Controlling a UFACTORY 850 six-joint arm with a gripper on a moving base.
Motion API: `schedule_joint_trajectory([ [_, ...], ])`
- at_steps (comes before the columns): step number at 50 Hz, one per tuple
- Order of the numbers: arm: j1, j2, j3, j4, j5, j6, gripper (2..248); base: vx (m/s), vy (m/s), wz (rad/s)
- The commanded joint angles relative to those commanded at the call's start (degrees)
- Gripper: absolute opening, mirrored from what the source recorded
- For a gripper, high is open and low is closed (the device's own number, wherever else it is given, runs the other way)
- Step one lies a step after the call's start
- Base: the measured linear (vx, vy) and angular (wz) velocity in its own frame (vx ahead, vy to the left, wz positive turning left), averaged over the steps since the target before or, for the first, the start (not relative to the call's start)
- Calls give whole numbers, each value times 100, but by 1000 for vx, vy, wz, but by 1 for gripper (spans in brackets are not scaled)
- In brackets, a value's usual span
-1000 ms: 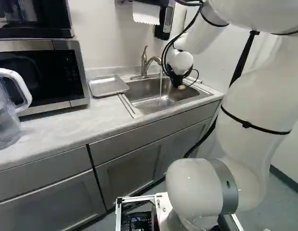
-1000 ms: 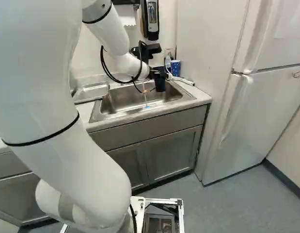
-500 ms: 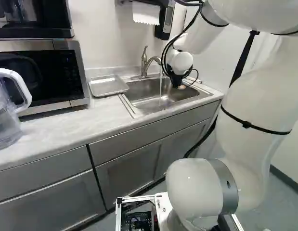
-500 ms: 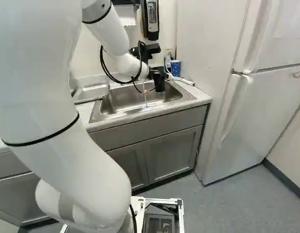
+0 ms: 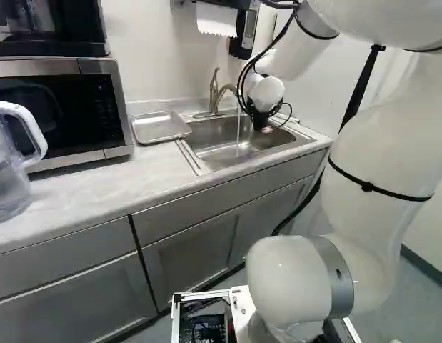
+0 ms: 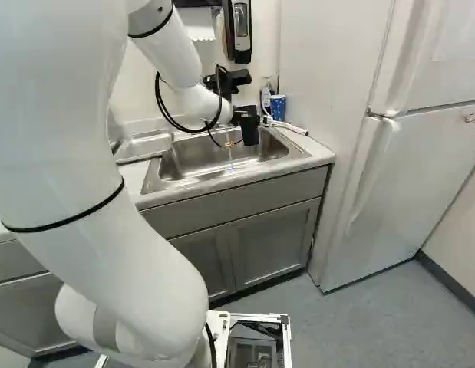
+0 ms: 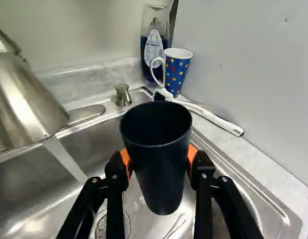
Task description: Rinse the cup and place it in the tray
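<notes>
In the right base view my gripper [image 6: 239,118] is over the sink, holding the dark cup [image 6: 249,129]. The wrist view has the gripper [image 7: 158,160] shut on that cup [image 7: 161,169], an orange pad pressed to each side. The cup is roughly upright, its mouth showing a dark inside. Water [image 7: 65,157] runs from the faucet [image 7: 29,99] into the sink [image 7: 49,199], beside the cup and apart from it. The metal tray [image 5: 160,128] lies on the counter between microwave and sink.
Behind the cup, at the sink's corner, stand a blue dotted mug [image 7: 177,72] and a soap bottle [image 7: 154,47]. A white-handled brush [image 7: 211,115] lies beside the sink. The microwave [image 5: 60,114] and a clear pitcher [image 5: 10,164] are on the counter; a fridge [image 6: 421,153] stands right.
My arm's wrist end has moved slightly left in both base views, carrying the cup a little nearer to the running water. The base has stayed put.
</notes>
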Motion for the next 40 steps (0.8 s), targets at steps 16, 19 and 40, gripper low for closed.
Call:
schedule_joint_trajectory([
  [16,46,-85,113,158,2,0,124,0,0,0],
  [19,61,-100,137,188,7,0,124,0,0,0],
  [40,222,-284,229,458,160,0,124,0,0,0],
])
